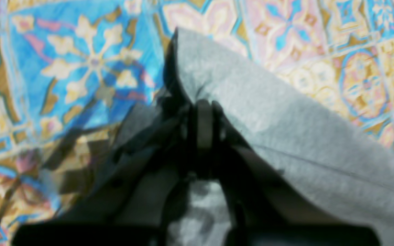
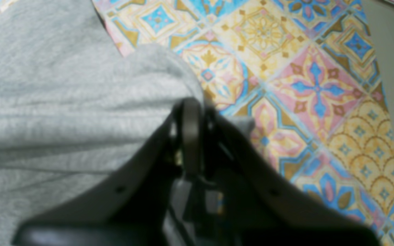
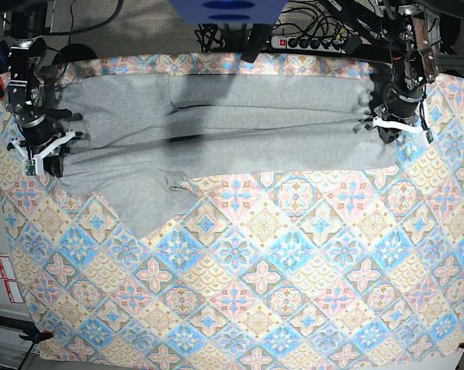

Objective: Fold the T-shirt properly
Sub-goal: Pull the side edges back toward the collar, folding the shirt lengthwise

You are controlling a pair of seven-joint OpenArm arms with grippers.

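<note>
Ideally, both sets of fingers (image 1: 204, 112) (each clamped on the T-shirt (image 3: 216, 131) edge) carry it level over the desk (image 3: 294, 293).

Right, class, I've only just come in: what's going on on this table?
A two-armed robot is folding a grey T-shirt that lies stretched along the far edge of a patterned tablecloth. The left tool is shut on one end of the shirt and the right tool on the other. One sleeve hangs out toward the camera, so the fold looks unfinished.
</note>
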